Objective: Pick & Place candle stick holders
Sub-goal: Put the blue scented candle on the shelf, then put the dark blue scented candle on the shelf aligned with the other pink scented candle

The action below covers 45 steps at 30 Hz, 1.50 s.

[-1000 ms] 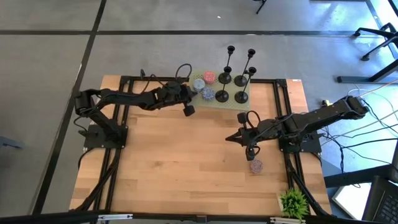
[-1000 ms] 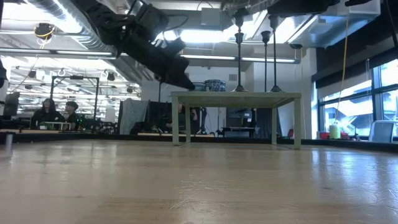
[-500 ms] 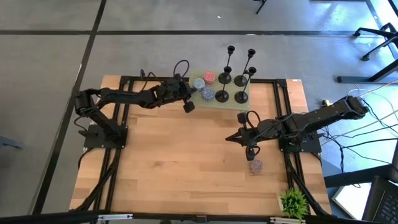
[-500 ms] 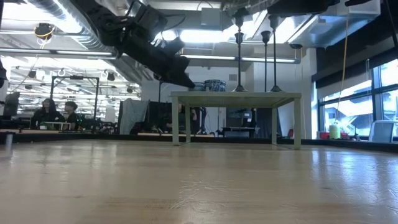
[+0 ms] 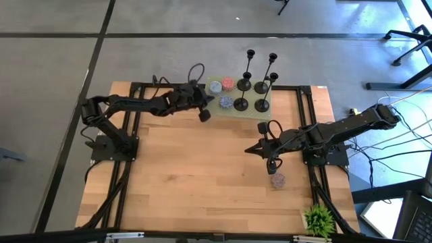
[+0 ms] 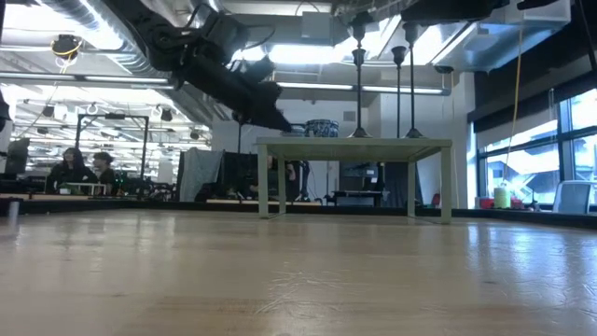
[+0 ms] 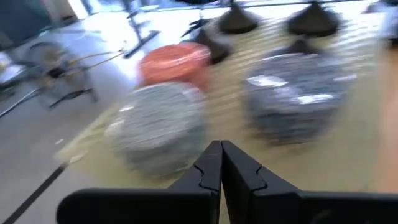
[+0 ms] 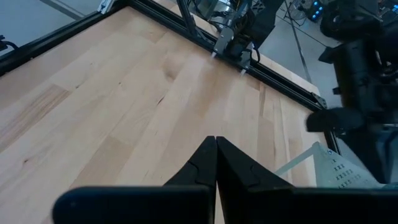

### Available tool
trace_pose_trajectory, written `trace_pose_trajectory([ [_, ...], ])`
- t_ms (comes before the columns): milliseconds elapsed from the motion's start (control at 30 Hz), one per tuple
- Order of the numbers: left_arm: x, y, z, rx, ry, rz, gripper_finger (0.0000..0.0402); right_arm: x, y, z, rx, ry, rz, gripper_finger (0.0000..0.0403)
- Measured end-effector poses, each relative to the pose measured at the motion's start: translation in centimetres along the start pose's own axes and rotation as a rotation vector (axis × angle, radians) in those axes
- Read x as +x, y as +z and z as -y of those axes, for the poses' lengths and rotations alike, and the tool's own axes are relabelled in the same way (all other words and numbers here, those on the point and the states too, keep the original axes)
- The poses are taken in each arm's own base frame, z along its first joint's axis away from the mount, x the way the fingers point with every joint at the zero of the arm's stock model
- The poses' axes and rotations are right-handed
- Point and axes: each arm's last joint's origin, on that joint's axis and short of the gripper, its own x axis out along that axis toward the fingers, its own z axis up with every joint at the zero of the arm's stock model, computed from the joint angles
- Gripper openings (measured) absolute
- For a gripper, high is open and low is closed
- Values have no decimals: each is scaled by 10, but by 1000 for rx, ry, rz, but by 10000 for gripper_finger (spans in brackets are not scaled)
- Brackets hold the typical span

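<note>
**Left arm edged toward the holders**

The four candle stick holders [image 5: 255, 84] stood untouched on the pale green stand [image 5: 236, 111], just beyond the left gripper [image 5: 204, 115]. Over the last second that gripper, fingers pressed together and empty, had crept nearer the stand's candles [image 7: 163, 127], so no pick had begun. The right gripper [image 5: 259, 150], also closed, waited mid-table.

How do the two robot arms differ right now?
The left gripper reaches to the small raised platform at the table's far edge, beside the candle stick holders; the right gripper hangs over bare wood mid-table. The left faces round candles; the right faces none. Both are shut and empty.
</note>
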Motion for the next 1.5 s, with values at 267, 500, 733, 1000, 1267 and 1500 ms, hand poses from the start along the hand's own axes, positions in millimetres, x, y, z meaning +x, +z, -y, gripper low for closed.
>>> trace_pose_trajectory([
  [267,0,6,16,14,-37,52,2,0,0,0,0,0,0,5],
  [500,12,-3,6,2,37,20,2,0,0,0,0,0,1,5],
  [733,26,1,-4,-8,44,1,2,0,0,0,-1,0,1,5],
  [1000,26,-2,-9,28,119,-58,2,0,0,0,19,-1,0,5],
  [1267,26,-4,-18,10,140,-59,2,0,0,0,30,0,0,5],
  [1500,25,-2,-17,-14,107,-40,2,0,2,1,43,-5,16,5],
])
